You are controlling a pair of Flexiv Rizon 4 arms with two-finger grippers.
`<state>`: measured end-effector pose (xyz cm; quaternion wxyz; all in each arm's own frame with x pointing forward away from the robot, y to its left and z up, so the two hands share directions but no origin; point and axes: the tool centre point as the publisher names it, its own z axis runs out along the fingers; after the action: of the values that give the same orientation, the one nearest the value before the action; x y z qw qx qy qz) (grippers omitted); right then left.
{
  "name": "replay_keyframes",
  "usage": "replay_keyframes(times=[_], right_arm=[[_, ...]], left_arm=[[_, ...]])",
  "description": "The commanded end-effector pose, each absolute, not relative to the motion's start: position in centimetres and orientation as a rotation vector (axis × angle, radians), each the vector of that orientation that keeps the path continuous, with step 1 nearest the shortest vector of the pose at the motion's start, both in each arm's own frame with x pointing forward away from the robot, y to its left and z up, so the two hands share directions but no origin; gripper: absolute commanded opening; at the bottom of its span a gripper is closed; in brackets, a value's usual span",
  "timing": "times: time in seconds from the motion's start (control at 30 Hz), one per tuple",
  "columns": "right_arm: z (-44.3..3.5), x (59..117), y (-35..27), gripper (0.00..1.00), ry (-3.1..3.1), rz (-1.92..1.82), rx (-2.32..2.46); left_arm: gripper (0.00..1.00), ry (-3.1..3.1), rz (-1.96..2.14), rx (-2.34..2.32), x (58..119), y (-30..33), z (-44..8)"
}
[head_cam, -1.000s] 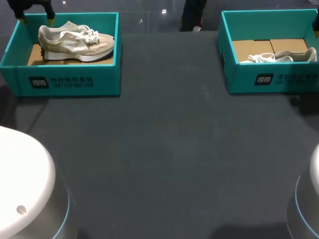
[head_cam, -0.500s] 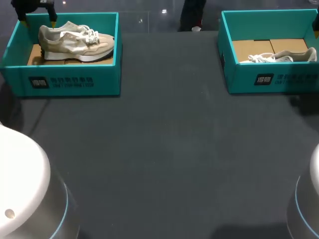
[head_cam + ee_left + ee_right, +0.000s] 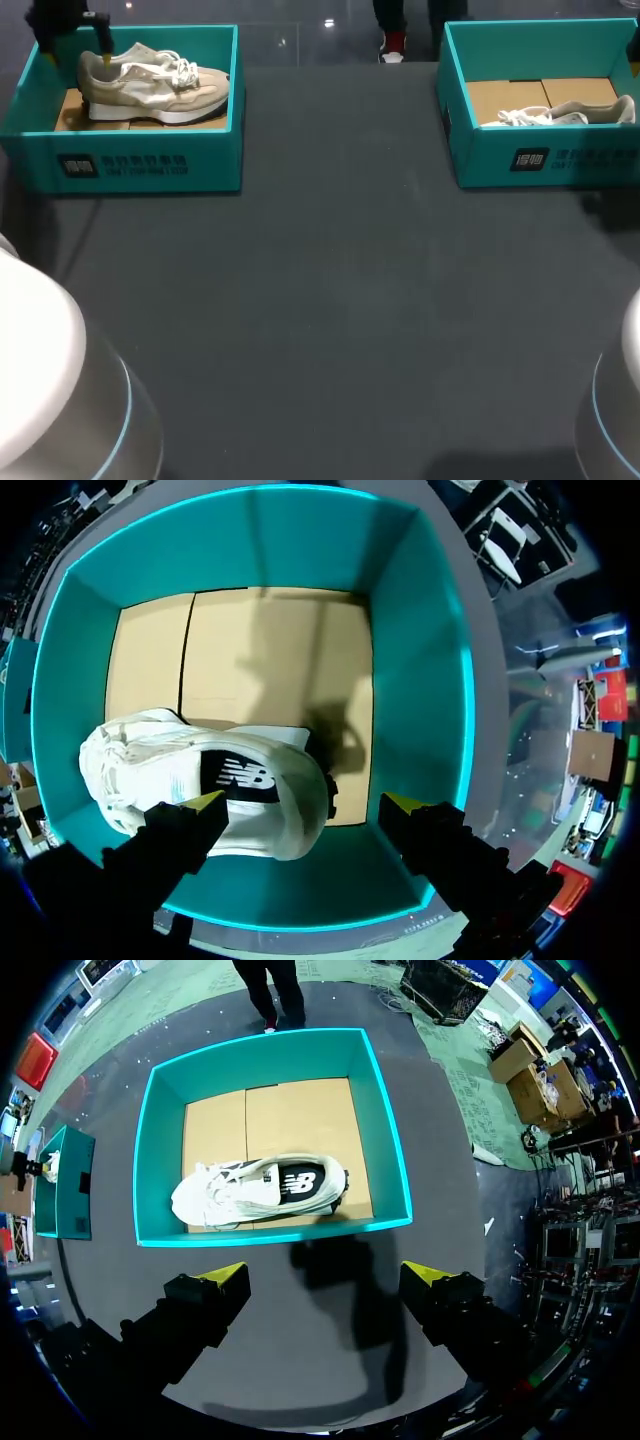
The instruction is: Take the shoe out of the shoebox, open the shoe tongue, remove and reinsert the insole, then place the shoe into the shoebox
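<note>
Grippers: two, both with fingers spread, nothing held. Left gripper (image 3: 303, 805) is coming down near the rim of the left shoebox (image 3: 420, 680), still above the heel of the left shoe (image 3: 200, 780). One fingertip overlaps the shoe's side and hides part of it. The other fingertip is clear of the shoe, near the box wall. Head view cuts this gripper off at the frame edge.

Right gripper (image 3: 322, 1274) hovers over the dark table (image 3: 330, 1360), short of the right shoebox (image 3: 270, 1050); barely visible at the head view's edge. The right shoe (image 3: 260, 1190) stands upright on the cardboard floor. In the head view that box's near wall hides its lower half.

Count: two teal shoeboxes, well apart at the table's far corners; two pale sneakers, one per box.
</note>
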<state>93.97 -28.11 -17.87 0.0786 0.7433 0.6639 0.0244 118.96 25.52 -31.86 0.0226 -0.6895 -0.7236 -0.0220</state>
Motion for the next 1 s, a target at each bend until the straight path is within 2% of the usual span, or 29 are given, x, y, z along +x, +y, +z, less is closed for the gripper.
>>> replay_keyframes(times=[0.03,0.3,0.4,0.7,0.8,0.83,1.0], right_arm=[[-17.9,93.9,-28.1,1.0,1.986,0.072,2.226],[-17.9,93.9,-28.1,1.0,1.986,0.072,2.226],[-17.9,93.9,-28.1,1.0,1.986,0.072,2.226],[-17.9,93.9,-28.1,1.0,1.986,0.072,2.226],[-17.9,93.9,-28.1,1.0,1.986,0.072,2.226],[-17.9,93.9,-28.1,1.0,1.986,0.072,2.226],[-17.9,93.9,-28.1,1.0,1.986,0.072,2.226]], left_arm=[[1.0,-2.223,-0.032,-2.115,120.4,25.5,-33.3],[0.99,-2.212,-0.002,-2.089,120.6,25.8,-34.9],[0.87,-2.21,0.002,-2.076,120.6,25.9,-35.3],[0.83,-2.191,0.021,-2.054,120.4,26.0,-36.4],[0.66,-2.188,0.026,-2.049,120.5,26.1,-36.6],[0.65,-2.187,0.027,-2.048,120.5,26.1,-36.7],[0.67,-2.18,0.037,-2.043,120.3,26.3,-37.1]])
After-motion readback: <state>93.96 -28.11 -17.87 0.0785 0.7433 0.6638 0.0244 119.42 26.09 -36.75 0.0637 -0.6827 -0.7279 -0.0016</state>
